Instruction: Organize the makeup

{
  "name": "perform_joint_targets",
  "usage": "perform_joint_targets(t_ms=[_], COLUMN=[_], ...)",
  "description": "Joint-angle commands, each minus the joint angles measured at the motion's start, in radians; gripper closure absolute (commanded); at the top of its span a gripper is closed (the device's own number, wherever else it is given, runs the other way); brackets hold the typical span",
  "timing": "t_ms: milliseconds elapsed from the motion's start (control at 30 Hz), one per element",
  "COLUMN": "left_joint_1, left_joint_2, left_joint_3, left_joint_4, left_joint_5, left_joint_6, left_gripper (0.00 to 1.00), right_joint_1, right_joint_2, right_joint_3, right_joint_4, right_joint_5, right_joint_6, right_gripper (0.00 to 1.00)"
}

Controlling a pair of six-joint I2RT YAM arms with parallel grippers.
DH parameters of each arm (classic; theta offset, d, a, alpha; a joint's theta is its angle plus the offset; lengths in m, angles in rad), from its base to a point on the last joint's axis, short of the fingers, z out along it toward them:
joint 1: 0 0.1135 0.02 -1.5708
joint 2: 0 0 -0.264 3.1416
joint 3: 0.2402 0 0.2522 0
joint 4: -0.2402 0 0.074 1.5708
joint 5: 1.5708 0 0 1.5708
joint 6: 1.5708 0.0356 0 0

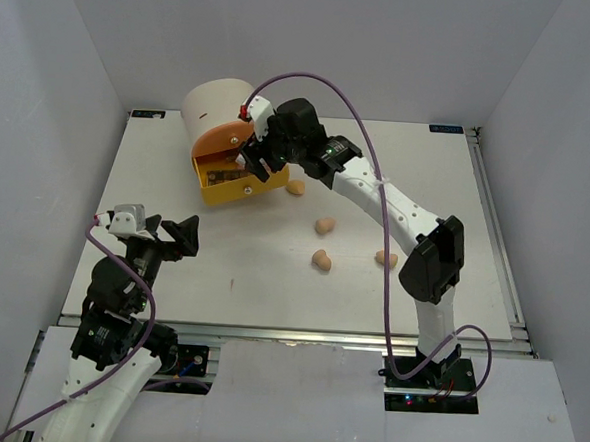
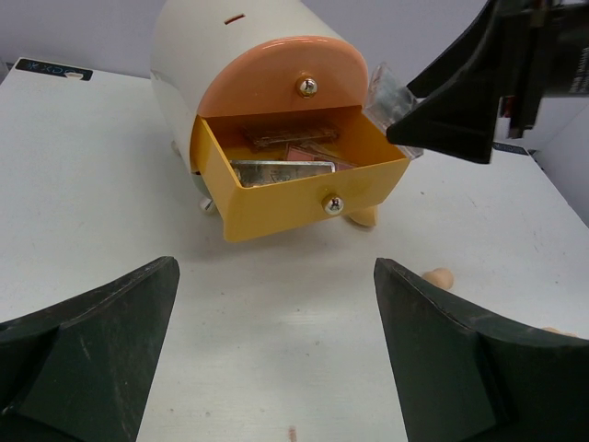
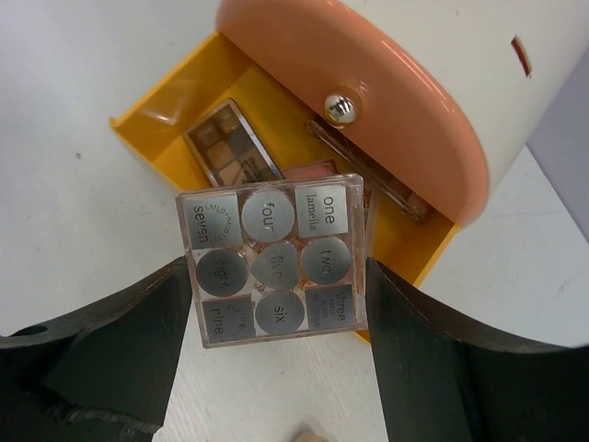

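Note:
My right gripper (image 1: 258,157) is shut on a square clear palette with grey numbered pans (image 3: 274,260) and holds it above the open yellow drawer (image 3: 175,115) of the round cream unit (image 1: 220,104). A brown palette (image 3: 232,152), a pink one (image 3: 311,170) and a dark flat one (image 3: 373,175) lie in the drawer. Four tan sponges lie on the table: one by the drawer (image 1: 295,187), two mid-table (image 1: 325,225) (image 1: 321,261), one further right (image 1: 387,258). My left gripper (image 1: 179,236) is open and empty, well short of the drawer (image 2: 304,198).
The orange drawer (image 2: 276,78) above the yellow one is closed. White walls enclose the table on three sides. The right arm reaches across the table's back half. In the left wrist view, sponges lie right of the drawer (image 2: 440,276).

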Motion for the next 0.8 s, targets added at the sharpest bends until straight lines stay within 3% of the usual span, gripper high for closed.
perform_joint_targets(t_ms=[0, 333, 467, 567, 767], left_joint_1=[0.005, 0.005, 0.005, 0.005, 0.005], left_joint_2=[0.007, 0.017, 0.021, 0.023, 0.022], left_joint_3=[0.008, 0.010, 0.011, 0.011, 0.010], left_joint_4=[-0.004, -0.005, -0.006, -0.006, -0.004], left_joint_5=[-0.017, -0.017, -0.011, -0.009, -0.002], left_joint_6=[-0.007, -0.006, -0.005, -0.005, -0.005], left_gripper=[0.02, 0.02, 0.02, 0.02, 0.02], right_joint_1=[0.005, 0.003, 0.004, 0.005, 0.003], right_joint_2=[0.042, 0.105, 0.123, 0.141, 0.135], right_joint_3=[0.044, 0.013, -0.030, -0.038, -0.055], right_joint_4=[0.127, 0.323, 0.375, 0.383, 0.383], right_joint_5=[0.133, 0.243, 0.267, 0.263, 0.239], right_joint_6=[0.094, 0.155, 0.155, 0.154, 0.151], right_gripper=[0.70, 0.58, 0.43, 0.25, 0.07])
